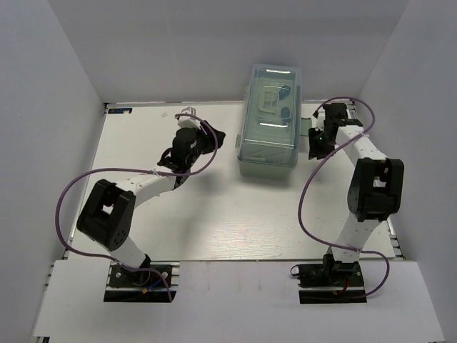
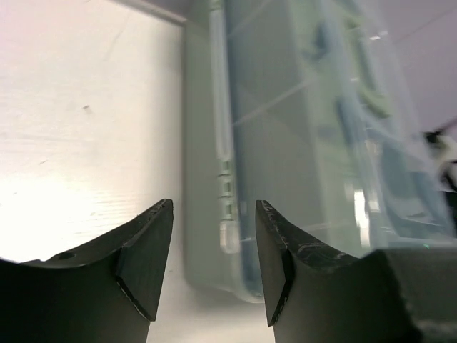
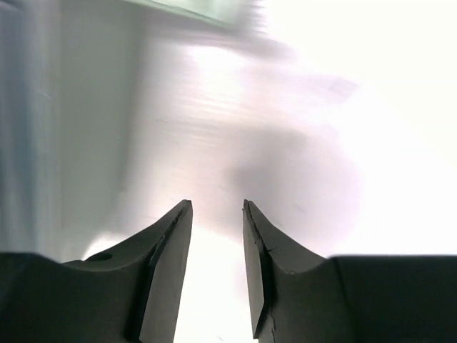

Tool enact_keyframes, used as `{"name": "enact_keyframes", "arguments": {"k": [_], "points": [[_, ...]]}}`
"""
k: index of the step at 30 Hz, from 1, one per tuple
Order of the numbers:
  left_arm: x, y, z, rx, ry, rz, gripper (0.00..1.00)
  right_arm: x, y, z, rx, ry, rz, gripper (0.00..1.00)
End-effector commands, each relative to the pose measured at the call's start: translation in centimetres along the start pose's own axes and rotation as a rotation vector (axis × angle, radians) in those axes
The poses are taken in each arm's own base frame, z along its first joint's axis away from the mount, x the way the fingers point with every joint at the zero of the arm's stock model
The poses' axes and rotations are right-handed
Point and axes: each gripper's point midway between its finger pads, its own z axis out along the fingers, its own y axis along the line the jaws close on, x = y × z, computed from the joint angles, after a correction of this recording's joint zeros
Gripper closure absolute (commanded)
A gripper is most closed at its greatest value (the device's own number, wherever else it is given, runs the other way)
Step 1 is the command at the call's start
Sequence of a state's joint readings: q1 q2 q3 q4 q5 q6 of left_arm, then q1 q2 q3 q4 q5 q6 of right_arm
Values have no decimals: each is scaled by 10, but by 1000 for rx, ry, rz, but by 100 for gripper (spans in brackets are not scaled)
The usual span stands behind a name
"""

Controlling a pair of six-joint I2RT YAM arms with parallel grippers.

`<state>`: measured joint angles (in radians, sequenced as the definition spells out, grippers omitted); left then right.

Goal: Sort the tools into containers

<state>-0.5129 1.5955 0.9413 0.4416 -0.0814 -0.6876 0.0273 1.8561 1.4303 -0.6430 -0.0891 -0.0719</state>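
Toolbox (image 1: 271,121) sits toward the back of the tabletop (image 1: 214,214), a bit right of center. Left claw (image 2: 214,207) hangs near its left side, right claw (image 3: 218,205) near its right side.

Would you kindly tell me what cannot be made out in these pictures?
Toolbox contents: top view, too small, veiled by the translucent lid.
Toolbox's far end: left wrist view, blurred, cut off by the top edge.
Table: right wrist view, motion blur and glare.
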Motion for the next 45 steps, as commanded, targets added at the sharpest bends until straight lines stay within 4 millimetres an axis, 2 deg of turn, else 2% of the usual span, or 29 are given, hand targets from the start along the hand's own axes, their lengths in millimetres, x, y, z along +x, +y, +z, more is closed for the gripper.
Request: {"name": "enact_keyframes", "arguments": {"k": [1,2,3,4,6,7,8,9,10,14,15,19,21,23,24,27,29,30,35,36,37,38,39,40,41,42,43,44,45], "points": [[9,21,2,-93,20,37,40,7,-43,-21,240,-8,56,59],[12,23,9,-99,27,38,40,12,-45,-17,260,21,76,57],[17,20,12,-94,36,40,40,13,-46,-25,270,54,80,56],[14,15,16,-77,31,38,40,16,-56,-21,254,72,109,56],[30,24,27,-89,68,42,40,12,-46,-17,162,47,97,56],[26,20,35,-76,53,39,40,5,-30,-19,70,0,84,56],[29,18,40,-64,59,39,40,6,-26,-22,47,-25,75,56],[43,26,48,-72,91,41,40,0,-22,-17,22,-71,44,56],[38,18,57,-49,79,38,40,-15,-15,-26,-18,-141,28,56],[64,2,79,26,159,38,41,-43,1,-34,-110,-202,11,56],[66,-9,83,57,166,39,41,-54,2,-38,-119,-228,1,56],[89,-35,78,175,240,51,42,-71,6,-50,-135,-278,-10,54],[102,-35,70,205,293,48,44,-73,-1,-53,-93,-287,-3,54],[109,-49,60,246,310,61,44,-74,-6,-57,-62,-297,-8,54],[116,-44,54,243,331,60,44,-74,-13,-57,-27,-296,-5,54],[127,-52,42,274,360,63,44,-76,-21,-62,25,-309,-9,54],[128,-50,39,269,368,72,44,-77,-25,-64,44,-312,-4,54],[139,-46,34,263,390,74,44,-78,-26,-67,53,-319,-7,54],[143,-58,30,294,394,69,44,-77,-27,-69,57,-314,-18,54],[145,-53,30,269,402,69,45,-82,-32,-74,96,-322,-24,54],[134,-49,30,218,376,74,45,-77,-40,-76,142,-303,-14,54],[139,-36,22,164,387,68,45,-77,-41,-77,145,-302,-12,54],[132,-26,19,126,369,68,45,-72,-55,-81,226,-293,-8,54],[109,-28,9,91,311,73,45,-75,-58,-97,259,-335,-14,51],[104,-13,1,24,287,102,40,-63,-57,-91,247,-316,-25,49],[94,-10,-7,-5,270,125,36,-65,-49,-114,226,-371,-35,40],[83,-8,-15,-32,259,154,32,-59,-42,-107,182,-353,-55,30],[79,-1,-27,-68,291,229,26,-49,-33,-115,146,-369,-83,27],[58,-13,-39,-44,267,274,11,-38,-26,-108,116,-362,-89,10]]}}
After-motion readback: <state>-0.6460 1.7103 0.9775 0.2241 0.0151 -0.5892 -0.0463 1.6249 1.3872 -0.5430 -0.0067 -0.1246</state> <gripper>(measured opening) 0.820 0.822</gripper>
